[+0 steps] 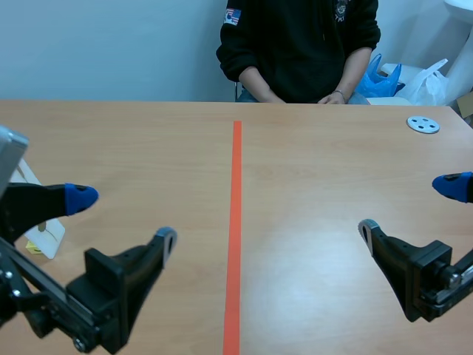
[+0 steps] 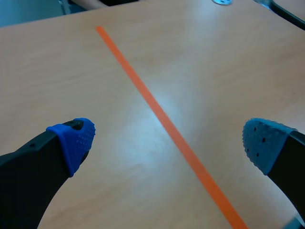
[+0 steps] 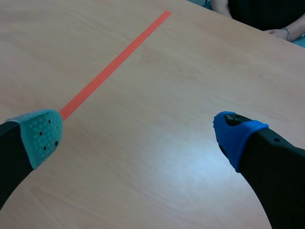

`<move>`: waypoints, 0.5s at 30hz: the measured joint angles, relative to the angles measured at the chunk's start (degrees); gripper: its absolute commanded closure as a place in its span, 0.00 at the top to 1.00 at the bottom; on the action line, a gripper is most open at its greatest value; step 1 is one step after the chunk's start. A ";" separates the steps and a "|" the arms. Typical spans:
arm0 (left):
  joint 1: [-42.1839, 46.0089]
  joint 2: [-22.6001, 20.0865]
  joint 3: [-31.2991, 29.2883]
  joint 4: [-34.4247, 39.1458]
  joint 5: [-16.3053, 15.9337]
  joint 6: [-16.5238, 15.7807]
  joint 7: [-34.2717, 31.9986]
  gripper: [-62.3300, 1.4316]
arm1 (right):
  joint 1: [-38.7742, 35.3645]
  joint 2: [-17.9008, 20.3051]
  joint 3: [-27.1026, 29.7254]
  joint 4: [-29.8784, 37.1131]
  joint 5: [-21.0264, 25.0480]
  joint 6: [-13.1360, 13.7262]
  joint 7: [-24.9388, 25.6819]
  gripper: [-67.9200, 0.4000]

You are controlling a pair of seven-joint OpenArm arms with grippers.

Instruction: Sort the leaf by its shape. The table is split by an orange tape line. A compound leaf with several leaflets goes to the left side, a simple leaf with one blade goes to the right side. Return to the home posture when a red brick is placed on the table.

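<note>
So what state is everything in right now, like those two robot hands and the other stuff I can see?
Left hand: open, empty, over the table.
Right hand: open, empty, over the table.
Grey disc: lying flat, far right of the table.
Person: seated across the table, hands resting at its edge.

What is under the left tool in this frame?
Only bare table and the orange tape line show under the open left tool. What its fingers cover cannot be seen.
</note>
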 measured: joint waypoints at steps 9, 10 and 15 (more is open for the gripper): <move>-0.55 1.46 3.50 -0.48 2.25 7.23 -0.83 1.00 | 0.00 0.00 0.00 0.00 0.15 0.00 0.00 1.00; -0.90 1.46 3.43 -0.50 2.25 7.69 -0.79 1.00 | 0.00 0.00 0.00 0.00 0.15 0.00 0.00 1.00; -1.62 1.44 3.17 -0.59 2.25 7.50 0.00 1.00 | 0.00 0.02 0.00 0.00 0.15 0.00 0.00 1.00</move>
